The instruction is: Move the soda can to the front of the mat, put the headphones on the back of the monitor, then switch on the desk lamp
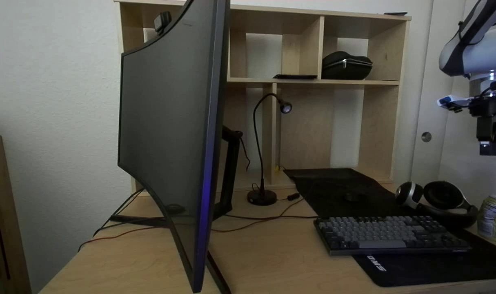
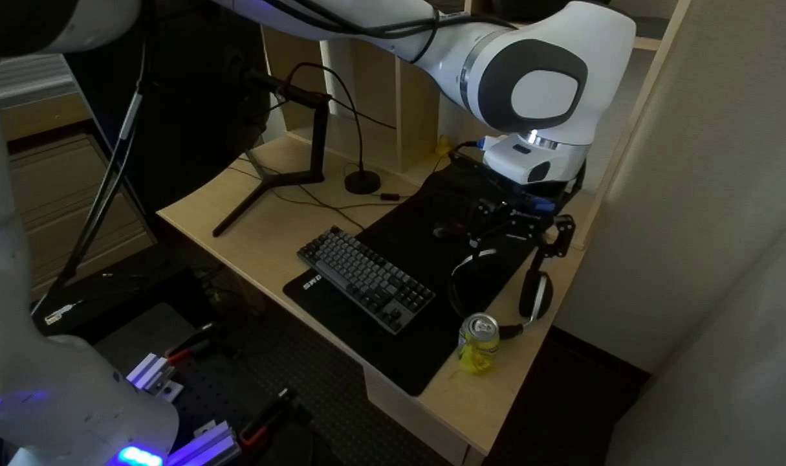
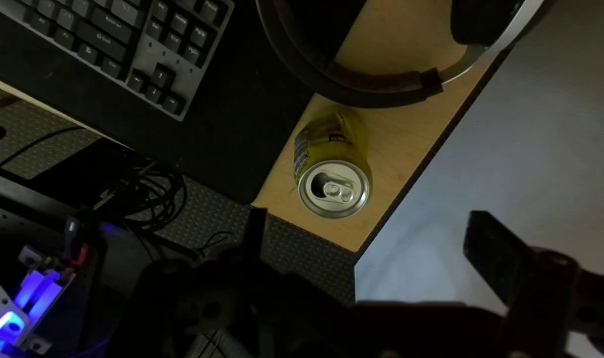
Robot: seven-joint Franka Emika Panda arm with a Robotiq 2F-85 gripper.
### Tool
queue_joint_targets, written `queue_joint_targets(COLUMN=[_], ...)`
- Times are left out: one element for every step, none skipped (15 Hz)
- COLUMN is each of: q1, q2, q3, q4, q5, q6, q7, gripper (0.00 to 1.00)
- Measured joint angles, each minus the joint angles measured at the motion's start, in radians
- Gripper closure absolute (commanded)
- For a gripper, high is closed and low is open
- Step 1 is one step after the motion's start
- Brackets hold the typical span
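The yellow-green soda can (image 3: 334, 169) stands upright on bare wood beside the mat (image 3: 222, 149), near a desk corner. It shows in both exterior views (image 1: 494, 218) (image 2: 478, 343). The black headphones (image 3: 351, 87) lie just behind the can across the mat's edge, also in an exterior view (image 1: 441, 196). The monitor (image 1: 166, 114) stands at the far side of the desk. The desk lamp (image 1: 262, 197) stands behind it; no glow shows at its head. My gripper (image 3: 366, 216) is open and empty, above desk height; the can appears ahead of its fingertips. It also shows in an exterior view (image 1: 489, 141).
A keyboard (image 1: 386, 232) lies on the mat near its front. A wooden shelf (image 1: 305, 122) stands along the back, with a black case (image 1: 345, 67) in it. Cables (image 1: 268, 218) cross the desk near the lamp. A wall (image 2: 709, 194) rises beside the desk.
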Motion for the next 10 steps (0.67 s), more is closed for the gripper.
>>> queue_joint_targets(q1=[0.0, 0.0, 0.0, -0.001, -0.003, -0.007, -0.011, -0.017, -0.023, -0.029], q2=[0.0, 0.0, 0.0, 0.001, 0.001, 0.001, 0.001, 0.001, 0.0, 0.0], q3=[0.0, 0.0, -0.001, -0.003, -0.006, -0.011, -0.019, -0.025, -0.03, -0.032], q4=[0.0, 0.0, -0.007, -0.027, -0.06, -0.1, -0.143, -0.181, -0.214, -0.239], q5=[0.0, -0.001, -0.005, -0.009, -0.012, -0.013, -0.013, -0.012, -0.009, -0.008], q6=[0.0, 0.0, 0.008, 0.023, 0.046, 0.072, 0.099, 0.119, 0.138, 0.153], q7=[0.0, 0.0, 0.0, -0.007, -0.021, -0.037, -0.058, -0.078, -0.092, -0.101], gripper=[0.0, 0.0, 0.0, 0.0, 0.0, 0.0, 0.0, 0.0, 0.0, 0.0])
